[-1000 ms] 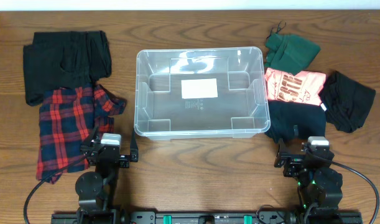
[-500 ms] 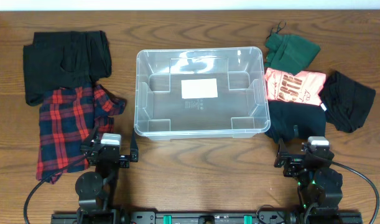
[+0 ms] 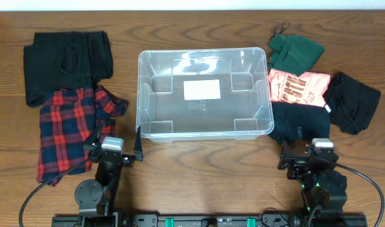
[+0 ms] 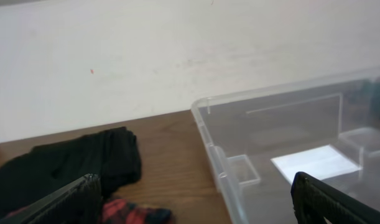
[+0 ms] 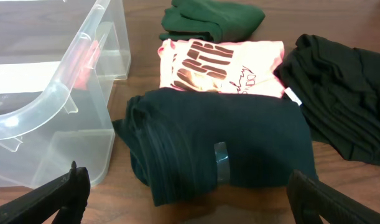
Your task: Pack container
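Clear plastic container (image 3: 143, 94) sits centre-frame on the wooden bench (image 3: 205, 170), with clothes along both of its short sides.
We see the left hand (image 3: 116, 144) spread open just below the container's lower-left corner, one finger near the rim, beside the plaid shirt (image 3: 69, 129). Our right hand (image 3: 308, 154) is open too, at lower right, just below the dark folded garment (image 3: 299, 120) that touches the container's right wall. Bare bench runs between the two hands.
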Motion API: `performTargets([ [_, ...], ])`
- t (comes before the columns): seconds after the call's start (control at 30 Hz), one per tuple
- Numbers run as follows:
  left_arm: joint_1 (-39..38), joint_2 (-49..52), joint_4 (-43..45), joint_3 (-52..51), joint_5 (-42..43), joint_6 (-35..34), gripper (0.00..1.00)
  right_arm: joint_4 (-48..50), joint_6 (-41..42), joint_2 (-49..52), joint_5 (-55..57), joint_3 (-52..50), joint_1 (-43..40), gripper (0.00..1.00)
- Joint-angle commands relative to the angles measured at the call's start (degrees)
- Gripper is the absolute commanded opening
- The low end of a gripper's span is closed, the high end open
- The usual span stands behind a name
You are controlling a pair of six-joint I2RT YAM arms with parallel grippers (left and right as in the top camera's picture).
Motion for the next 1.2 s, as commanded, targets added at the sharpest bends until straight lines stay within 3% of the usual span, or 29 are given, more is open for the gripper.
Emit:
performTargets([
  [0.0,-0.2,-0.1,0.0,0.0,0.5,-6.3,0.98,0.2,0.8,-0.4,-0.2,-0.2,-0.4,0.99],
  [0.2,-0.2,3.2,-1.4,7.9,-1.8,-21.2,0.98,0.2,0.8,-0.4,-0.2,-0.2,-0.4,0.99],
  [0.3,-0.2,10.2,-8.7,17.2,-8.0,-27.8,0.98,0.2,0.8,-0.4,-0.2,-0.2,-0.4,0.99],
  [0.6,1.9,44.3,-36.8,57.1,-9.2,-17.8,0.98,0.2,0.8,-0.4,-0.2,-0.2,-0.4,0.99],
  [0.73,1.9,54.3,-44.7,71.2,-9.6,-18.2,0.98,0.2,0.8,-0.4,-0.2,-0.2,-0.4,0.99],
  [0.83,2.2,58.1,-46.9,76.0,-12.7,-15.8,0.98,0.2,0.8,-0.4,-0.2,-0.2,-0.4,0.99],
  [1.0,10.6,62.6,-54.1,77.9,-14.9,-21.9,0.98,0.2,0.8,-0.4,-0.2,-0.2,-0.4,0.99],
  [1.1,20.2,66.0,-59.3,77.9,-9.8,-22.6,0.98,0.2,0.8,-0.4,-0.2,-0.2,-0.4,0.99],
  [1.17,27.4,69.1,-61.4,77.9,-3.6,-19.5,0.98,0.2,0.8,-0.4,-0.2,-0.2,-0.4,0.99],
])
